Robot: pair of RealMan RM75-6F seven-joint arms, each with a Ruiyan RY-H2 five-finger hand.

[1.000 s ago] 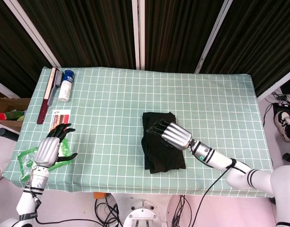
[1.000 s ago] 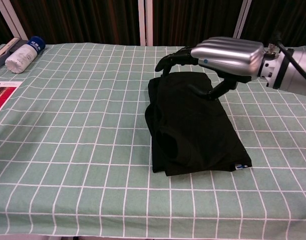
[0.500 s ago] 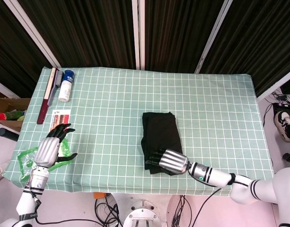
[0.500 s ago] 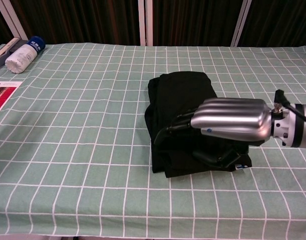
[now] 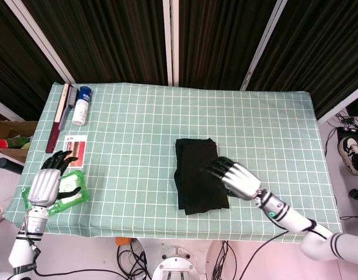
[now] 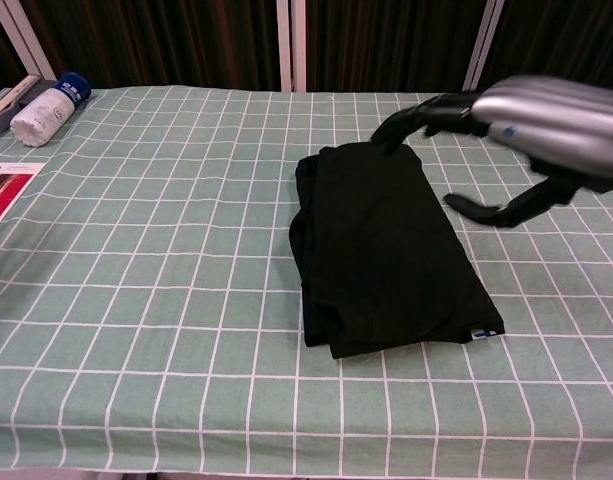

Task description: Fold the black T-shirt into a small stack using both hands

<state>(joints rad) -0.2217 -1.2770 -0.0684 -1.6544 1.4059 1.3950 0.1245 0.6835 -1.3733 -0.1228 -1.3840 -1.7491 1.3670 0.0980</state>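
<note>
Both hands released, empty: right hand (image 5: 236,177) hovers with fingers spread above the folded black T-shirt (image 5: 197,175); left hand (image 5: 44,184) over a green packet (image 5: 73,198).

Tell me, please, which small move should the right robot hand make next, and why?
Probably withdraw. The black T-shirt already lies as a compact folded stack, and the right robot hand hovers open above its far right side, holding nothing. The left robot hand is far off.
</note>
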